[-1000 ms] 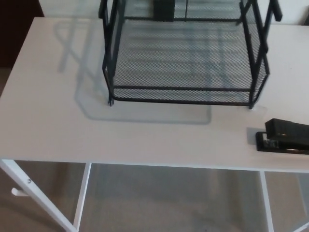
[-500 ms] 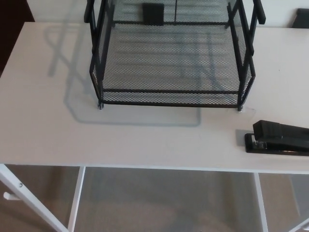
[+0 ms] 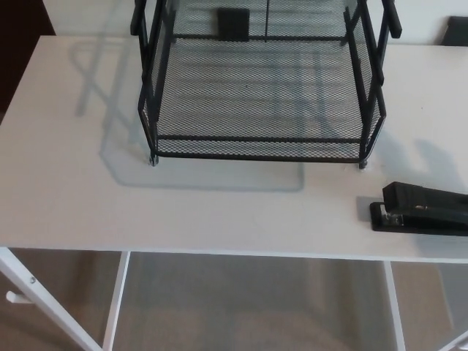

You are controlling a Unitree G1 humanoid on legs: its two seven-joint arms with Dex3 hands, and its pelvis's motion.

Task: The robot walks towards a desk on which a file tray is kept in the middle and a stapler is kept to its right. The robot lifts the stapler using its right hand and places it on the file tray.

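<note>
A black wire-mesh file tray point(image 3: 259, 150) stands in the middle of the white desk point(image 3: 73, 190), its open front facing me. A black stapler point(image 3: 420, 208) lies flat on the desk to the right of the tray, near the front edge, running off the picture's right side. Neither of my hands shows in the head view.
The desk's front edge point(image 3: 219, 252) crosses the lower picture, with white legs point(image 3: 117, 300) and grey floor below. A dark object point(image 3: 455, 31) sits at the far right back corner. A soft shadow lies on the desk above the stapler.
The whole view shifted over the last second as the camera moved; tray and stapler now appear further left. A faint shadow has appeared on the desk above the stapler.
</note>
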